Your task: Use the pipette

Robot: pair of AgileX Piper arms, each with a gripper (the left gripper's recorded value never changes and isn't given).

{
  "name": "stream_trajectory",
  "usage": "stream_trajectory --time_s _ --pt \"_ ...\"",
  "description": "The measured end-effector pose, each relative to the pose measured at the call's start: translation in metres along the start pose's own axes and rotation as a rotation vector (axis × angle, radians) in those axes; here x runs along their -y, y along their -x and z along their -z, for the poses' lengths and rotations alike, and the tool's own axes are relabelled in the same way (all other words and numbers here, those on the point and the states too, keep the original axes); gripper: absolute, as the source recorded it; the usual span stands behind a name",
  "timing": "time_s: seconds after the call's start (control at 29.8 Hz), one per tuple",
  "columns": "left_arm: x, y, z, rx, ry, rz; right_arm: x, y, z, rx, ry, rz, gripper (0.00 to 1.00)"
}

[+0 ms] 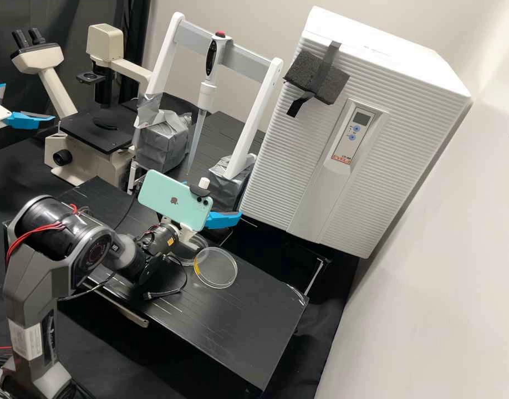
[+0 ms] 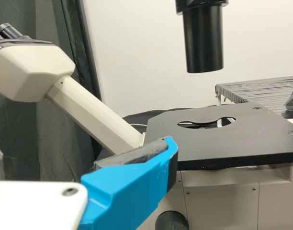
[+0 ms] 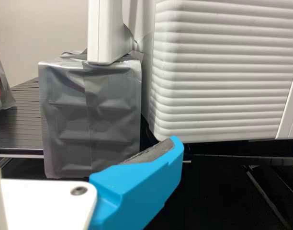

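— If we go from the biggest thing down, what stands on the bench (image 1: 238, 327)?

— First the white ribbed cabinet (image 1: 365, 127), then the microscope (image 1: 82, 144). Between them a white stand (image 1: 249, 55), its feet in tape-wrapped blocks (image 1: 160, 136), carries the pipette (image 1: 206, 91) upright, tip down and clear of the bench. A petri dish (image 1: 215, 267) lies flat near the right arm.

— How will the pipette handle?

— Light and stiff, I judge, with a thin, fragile tip. Take the thick upper body, below the plunger.

— What is hard to make out?

— How it hooks onto the crossbar, and whether the dish holds liquid. The left jaws sit beside the microscope stage, the right jaws low by the nearer block. The right jaws are wide open; whether the left are wide or narrow, I cannot tell.
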Motion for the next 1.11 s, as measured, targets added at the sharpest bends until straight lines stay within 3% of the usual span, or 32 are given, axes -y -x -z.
stream_trajectory --time_s 0.37,0.5,0.67,0.77,0.87,1.01,1.11 --pt "0.0 0.0 -0.002 0.008 0.0 0.001 0.0 0.0 0.0 0.0 0.0 0.0 1.0" --pt "-0.009 0.0051 -0.022 0.083 0.044 -0.025 0.0 0.0 0.0 0.0 0.0 0.0 1.0" --pt "-0.03 0.0205 -0.059 0.257 0.063 -0.084 0.0 0.0 0.0 0.0 0.0 0.0 1.0" --pt "-0.038 0.0345 -0.081 0.364 0.057 -0.115 0.0 0.0 0.0 0.0 0.0 0.0 1.0" --pt "-0.044 0.0502 -0.103 0.484 0.037 -0.139 0.0 0.0 0.0 0.0 0.0 0.0 1.0" --pt "-0.048 0.0646 -0.12 0.582 0.028 -0.162 0.0 0.0 0.0 0.0 0.0 0.0 1.0" --pt "-0.049 0.0721 -0.124 0.611 0.033 -0.17 0.0 0.0 0.0 0.0 0.0 0.0 1.0"
